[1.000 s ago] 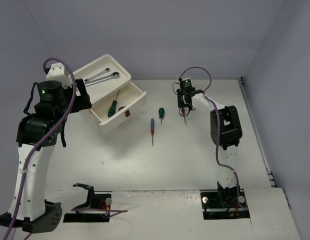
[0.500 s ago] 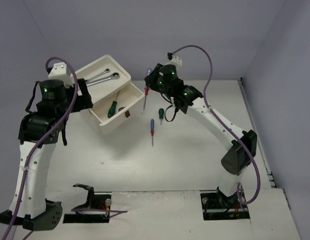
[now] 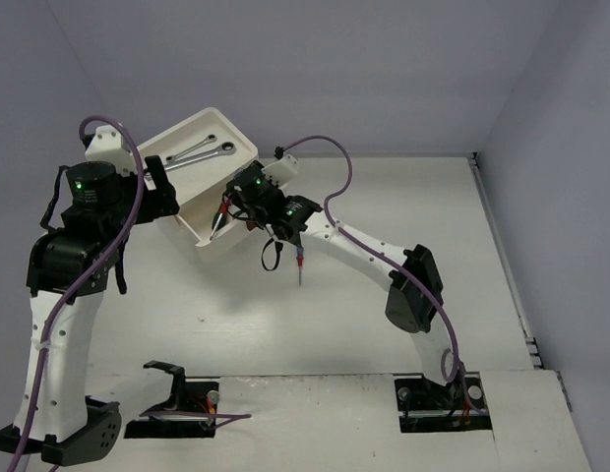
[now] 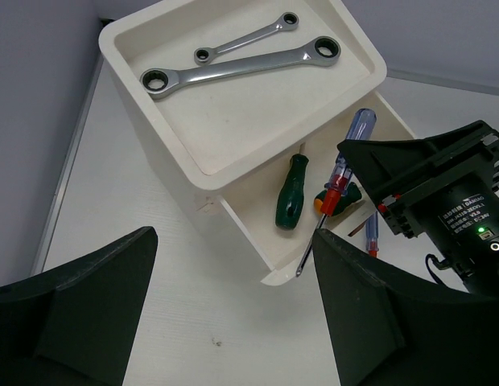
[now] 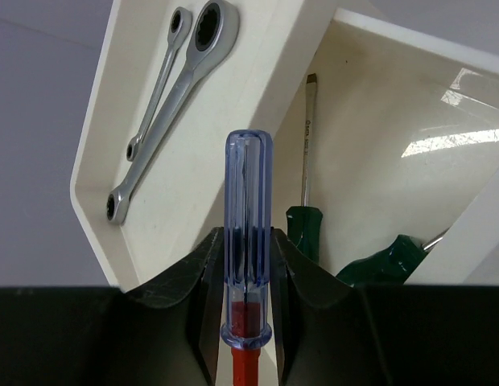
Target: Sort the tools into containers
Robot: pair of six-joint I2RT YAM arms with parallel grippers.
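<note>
The white drawer box [image 3: 192,231] stands at the back left. Two silver ratchet wrenches [image 3: 202,150] lie in its top tray [image 4: 233,121]. Its top drawer [image 4: 270,261] is pulled open and holds two green-handled screwdrivers [image 5: 307,229]. My right gripper [image 3: 236,205] is shut on a blue-handled screwdriver [image 5: 248,201] with a red collar. It holds the screwdriver tilted above the open drawer, tip [image 4: 300,269] over the front edge. My left gripper [image 4: 233,265] is open and empty, just left of the box above the table.
Another blue-and-red screwdriver [image 3: 299,261] lies on the table right of the drawer, under my right forearm; it also shows in the left wrist view [image 4: 370,237]. Grey walls close in the back and both sides.
My right arm has swung left across the table with the blue-handled screwdriver, from the right middle to above the open drawer. My left arm has barely moved.
</note>
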